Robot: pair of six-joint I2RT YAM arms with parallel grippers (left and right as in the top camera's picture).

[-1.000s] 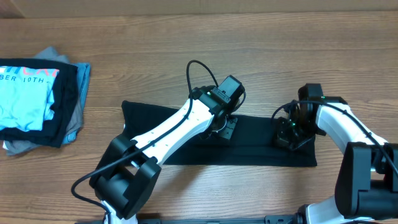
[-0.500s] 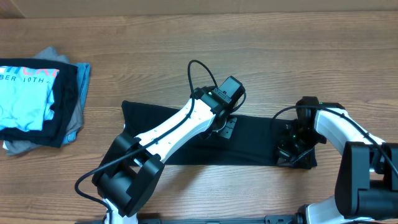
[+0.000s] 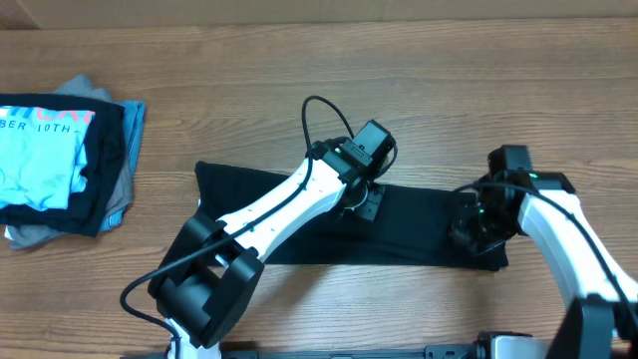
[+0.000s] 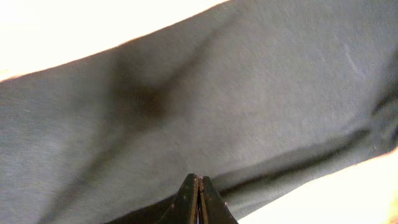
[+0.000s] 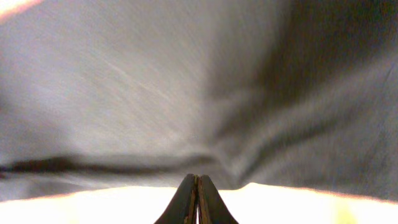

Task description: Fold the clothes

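**Ana:** Wooden worktop (image 3: 299, 90), light brown, runs right across the overhead view. What lies on it?

**Ben:** One black garment (image 3: 409, 234), laid out flat as a long band. Its left end is wider and comes to a point.

**Ana:** Where does the left claw (image 3: 364, 204) stand against that garment?

**Ben:** Over the cloth, about midway along the band. In the wrist view the fingers (image 4: 186, 208) are pressed together, tips down at a dark crease. Black cloth fills nearly everything ahead of them.

**Ana:** Is it pinching the cloth?

**Ben:** I cannot tell. The tips meet with no gap, and no cloth shows between them.

**Ana:** And the right claw (image 3: 469, 234)?

**Ana:** I mean, which part of the garment is it at?

**Ben:** The right end, close to the lower corner. Its fingers (image 5: 184, 208) are pressed together as well. From that wrist the cloth spreads out ahead of the tips. The garment's edge runs just at them, with bright worktop on the near side. I cannot tell whether any fabric is caught there either.

**Ana:** Anything else about?

**Ben:** A stack of clothes (image 3: 100, 179) well to the left of the black garment, not touching it. A light blue T-shirt (image 3: 40, 160) with dark lettering is on top. A dark layer is under it, and a grey garment (image 3: 30, 235) peeks out at the bottom.
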